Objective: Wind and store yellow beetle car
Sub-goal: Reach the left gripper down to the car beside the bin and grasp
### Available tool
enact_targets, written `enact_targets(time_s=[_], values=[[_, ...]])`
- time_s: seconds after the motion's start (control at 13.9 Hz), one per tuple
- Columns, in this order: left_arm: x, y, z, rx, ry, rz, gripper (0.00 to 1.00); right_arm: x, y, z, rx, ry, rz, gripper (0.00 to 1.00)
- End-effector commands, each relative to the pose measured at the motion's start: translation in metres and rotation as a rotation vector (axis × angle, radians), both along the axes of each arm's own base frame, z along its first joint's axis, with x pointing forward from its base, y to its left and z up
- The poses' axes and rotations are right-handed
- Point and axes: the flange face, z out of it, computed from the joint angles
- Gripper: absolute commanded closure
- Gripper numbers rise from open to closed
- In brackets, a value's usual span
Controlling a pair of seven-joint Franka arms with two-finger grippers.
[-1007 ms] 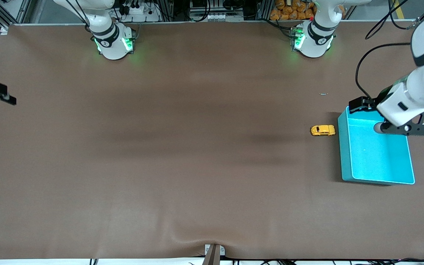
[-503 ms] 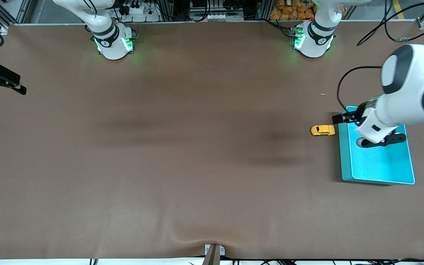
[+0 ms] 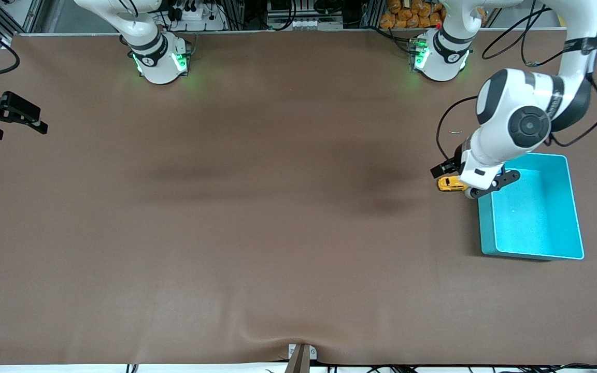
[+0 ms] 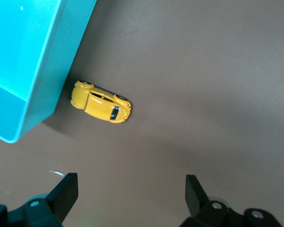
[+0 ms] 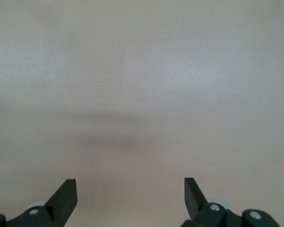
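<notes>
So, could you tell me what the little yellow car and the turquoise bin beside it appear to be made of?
The yellow beetle car looks like glossy painted metal or hard plastic: its rounded roof catches highlights. Which of the two, I cannot tell. The turquoise bin looks like moulded plastic with a smooth, faintly satin finish: thin even walls, rounded corners, uniform colour.

Yellow beetle car (image 4: pixel 101 102): glossy painted shell, dark shiny windows. Turquoise bin (image 3: pixel 537 248): smooth plastic, slight sheen. Table cover (image 3: pixel 257 207): matt brown, faintly rippled sheet.

Yellow beetle car (image 4: pixel 101 101) upright on wheels, just beside turquoise bin (image 4: pixel 33 71).
</notes>
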Motion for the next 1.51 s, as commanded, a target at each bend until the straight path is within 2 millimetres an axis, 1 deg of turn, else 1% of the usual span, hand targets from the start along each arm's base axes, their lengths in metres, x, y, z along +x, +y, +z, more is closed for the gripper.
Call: enact_targets(time_s=[0.0, 0.07, 0.22, 0.36, 0.58, 0.79, 0.93, 1.08, 1.22, 1.29, 1.44], values=[[-0.013, 0.020, -0.014, 0.030, -0.027, 0.142, 0.00, -0.007, 0.006, 0.004, -0.037, -0.002, -0.006, 0.00], [-0.015, 0.033, -0.019, 0.034, -0.029, 0.194, 0.00, -0.008, 0.003, 0.008, -0.037, -0.010, -0.006, 0.00], [-0.016, 0.055, -0.028, 0.040, -0.037, 0.285, 0.00, -0.008, 0.002, 0.011, -0.039, -0.013, -0.003, 0.00], [-0.017, 0.066, -0.033, 0.053, -0.040, 0.384, 0.00, -0.008, 0.000, 0.010, -0.042, -0.011, -0.004, 0.00], [-0.019, 0.078, -0.048, 0.068, -0.060, 0.560, 0.00, -0.008, -0.003, 0.011, -0.041, -0.013, -0.010, 0.00], [-0.016, 0.078, -0.070, 0.075, -0.071, 0.704, 0.00, -0.008, -0.002, 0.011, -0.042, -0.014, -0.009, 0.00], [-0.014, 0.087, -0.078, 0.075, -0.086, 0.804, 0.00, -0.008, -0.002, 0.011, -0.041, -0.013, -0.009, 0.00], [-0.022, 0.089, -0.086, 0.076, -0.089, 0.825, 0.00, -0.008, -0.003, 0.011, -0.041, -0.013, -0.012, 0.00], [-0.024, 0.108, -0.091, 0.065, -0.112, 0.867, 0.00, -0.008, -0.002, 0.011, -0.042, -0.013, -0.009, 0.00], [-0.026, 0.114, -0.094, 0.062, -0.119, 0.883, 0.00, -0.008, -0.003, 0.011, -0.041, -0.013, -0.010, 0.00], [-0.029, 0.115, -0.105, 0.065, -0.105, 0.884, 0.00, -0.008, -0.004, 0.011, -0.041, -0.013, -0.012, 0.00]])
